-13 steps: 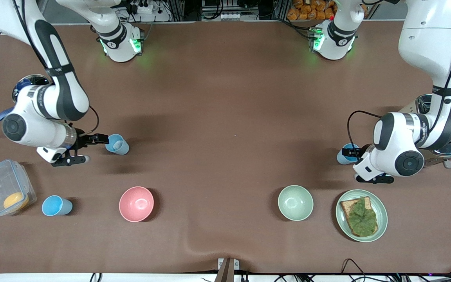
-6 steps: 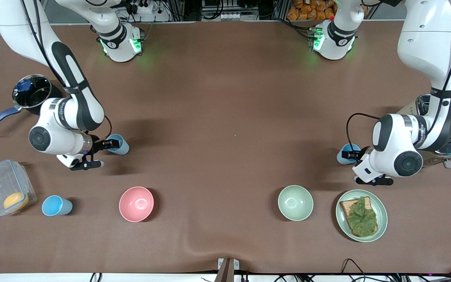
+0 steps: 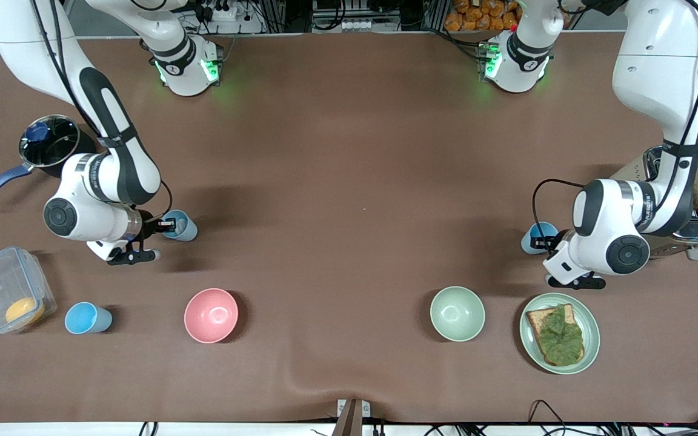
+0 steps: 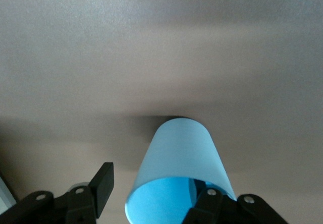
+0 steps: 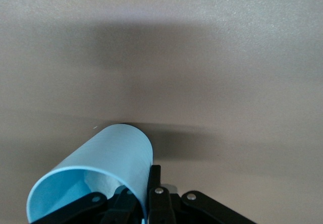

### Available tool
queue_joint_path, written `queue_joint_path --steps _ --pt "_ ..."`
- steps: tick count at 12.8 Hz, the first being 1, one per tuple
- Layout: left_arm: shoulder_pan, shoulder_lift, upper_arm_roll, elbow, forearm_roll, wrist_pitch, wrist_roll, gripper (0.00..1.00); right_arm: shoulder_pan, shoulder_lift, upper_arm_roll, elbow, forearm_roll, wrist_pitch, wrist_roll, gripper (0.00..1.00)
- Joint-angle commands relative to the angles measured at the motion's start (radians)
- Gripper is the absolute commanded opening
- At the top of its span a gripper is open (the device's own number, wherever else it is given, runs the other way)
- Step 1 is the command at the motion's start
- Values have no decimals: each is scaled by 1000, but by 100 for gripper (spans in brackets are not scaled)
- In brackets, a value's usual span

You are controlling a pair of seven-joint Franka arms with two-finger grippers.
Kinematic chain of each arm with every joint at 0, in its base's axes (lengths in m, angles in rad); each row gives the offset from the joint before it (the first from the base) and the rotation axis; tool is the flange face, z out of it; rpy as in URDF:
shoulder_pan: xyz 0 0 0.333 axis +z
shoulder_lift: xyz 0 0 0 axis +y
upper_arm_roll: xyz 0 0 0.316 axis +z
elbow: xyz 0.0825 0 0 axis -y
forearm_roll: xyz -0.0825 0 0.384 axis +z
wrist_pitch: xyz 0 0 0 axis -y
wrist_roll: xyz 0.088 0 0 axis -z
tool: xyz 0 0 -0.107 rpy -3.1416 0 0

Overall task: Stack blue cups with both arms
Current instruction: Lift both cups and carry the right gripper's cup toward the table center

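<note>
Right gripper (image 3: 164, 226) pinches the wall of a small light-blue tapered plastic cup (image 3: 184, 225). Left gripper (image 3: 550, 241) is spread, one finger inside a second matching blue cup (image 4: 177, 176). Bare brown table (image 3: 349, 200) lies between them; a third blue cup (image 3: 85, 318) stands near the clear plastic container (image 3: 3, 293).

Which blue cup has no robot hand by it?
The blue cup beside the clear box; each other cup has a gripper at its rim.

Brown bench (image 3: 349, 181) with three blue cups: one at the right claw (image 3: 164, 226), whose fingers sit on the rim of this cup (image 3: 182, 226); one (image 3: 534, 237) at the left claw (image 3: 550, 242); one (image 3: 85, 318) standing free beside a clear box (image 3: 6, 297). Nearer the camera lie a pink bowl (image 3: 211, 315), a green bowl (image 3: 457, 313) and a plate (image 3: 531, 345) of toast; a pan (image 3: 52, 142) and a toaster (image 3: 697, 227) occupy the two ends of the bench.
</note>
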Motion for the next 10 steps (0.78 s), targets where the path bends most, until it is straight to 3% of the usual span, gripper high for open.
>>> queue_joint_path --steps 1,4,5,8,10 --pt "6 7 -1 4 5 16 24 54 2 -12 4 78 14 -123 12 0" --pt "6 9 -1 4 5 22 24 46 11 -29 14 197 29 -350 33 0" --pt "6 9 -1 4 6 22 24 42 20 -48 22 218 72 -408 64 0" --pt "6 9 -1 4 6 24 24 31 159 -81 24 224 106 -433 257 0" --pt "11 9 -1 4 6 24 24 22 253 -83 22 237 178 -415 399 0"
